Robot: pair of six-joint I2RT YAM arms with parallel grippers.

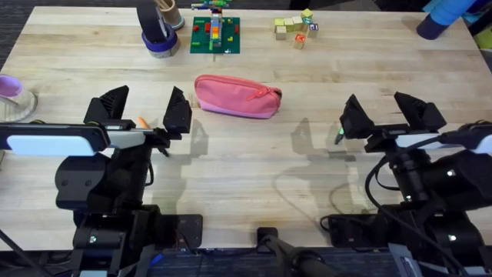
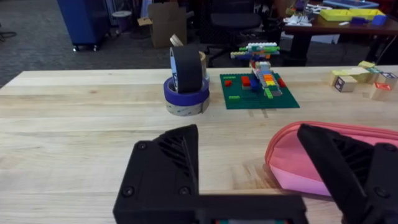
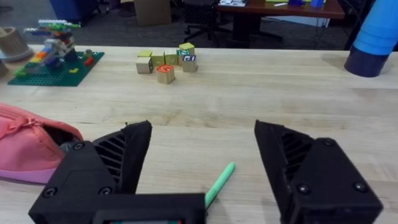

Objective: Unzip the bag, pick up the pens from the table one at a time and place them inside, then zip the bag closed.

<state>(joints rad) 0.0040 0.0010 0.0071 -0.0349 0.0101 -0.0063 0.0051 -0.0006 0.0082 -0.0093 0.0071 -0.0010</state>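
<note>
While both tools are held wide open, the left tool (image 1: 144, 112) is seen over the orange pen (image 1: 142, 121) and the right tool (image 1: 392, 113) over the green pen (image 3: 219, 184); farther on, the pink bag (image 1: 237, 96) is laid mid-table (image 1: 254, 169).

— What sort of place was it?
— A robotics lab or office: a wooden desk (image 2: 74, 124), grey carpet, a rolling office chair (image 2: 233, 25), a cardboard box (image 2: 163, 22), and a second table (image 2: 348, 26) behind strewn with parts.
</note>
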